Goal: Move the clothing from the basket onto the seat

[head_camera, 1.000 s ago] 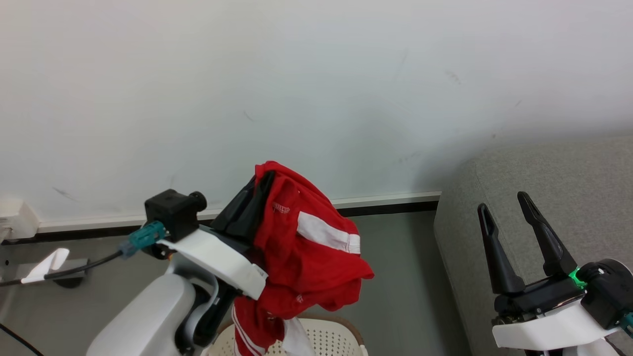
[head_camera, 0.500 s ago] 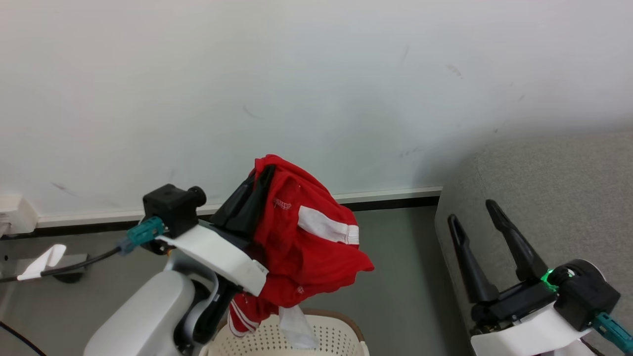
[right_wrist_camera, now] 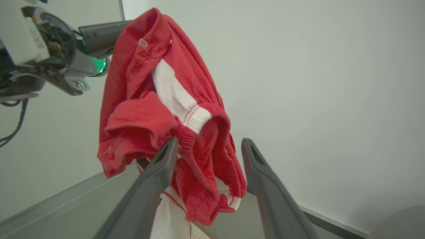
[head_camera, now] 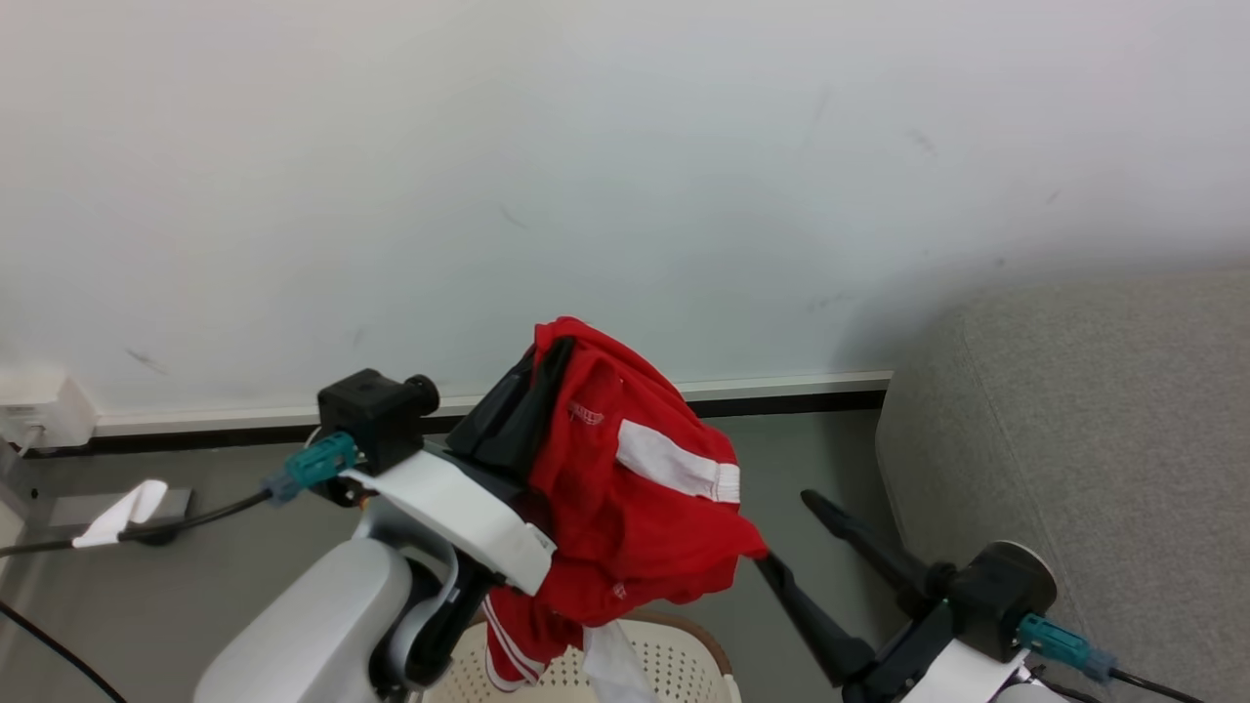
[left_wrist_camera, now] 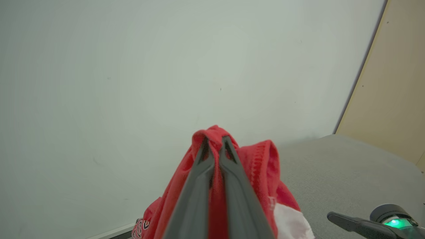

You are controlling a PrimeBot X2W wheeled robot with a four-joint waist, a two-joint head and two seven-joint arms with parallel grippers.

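1. Where the scene lay nearest the head camera, the left arm's pale forearm (head_camera: pixel 312 625) was seen raised from the lower left. Its left gripper (left_wrist_camera: pixel 214 141) was pointed up and away toward the wall (head_camera: pixel 586 146). The right gripper (head_camera: pixel 784 527) was angled up and leftward from the lower right.
2. Beneath the left arm, the basket (head_camera: pixel 684 654) was cut off by the bottom edge, and the lowest white folds of the clothing (head_camera: pixel 625 508) were hung just above its rim.
3. The clothing was held aloft, draped over the left gripper's fingers and clear of the seat (head_camera: pixel 1074 439) at the right.
4. The left jaws were pressed together on a red fold. The right jaws were spread wide with nothing gripped; whether their tips touched the clothing could not be told.
5. Grey floor (head_camera: pixel 801 459) and a baseboard (head_camera: pixel 781 386) were seen farthest off, below the wall.
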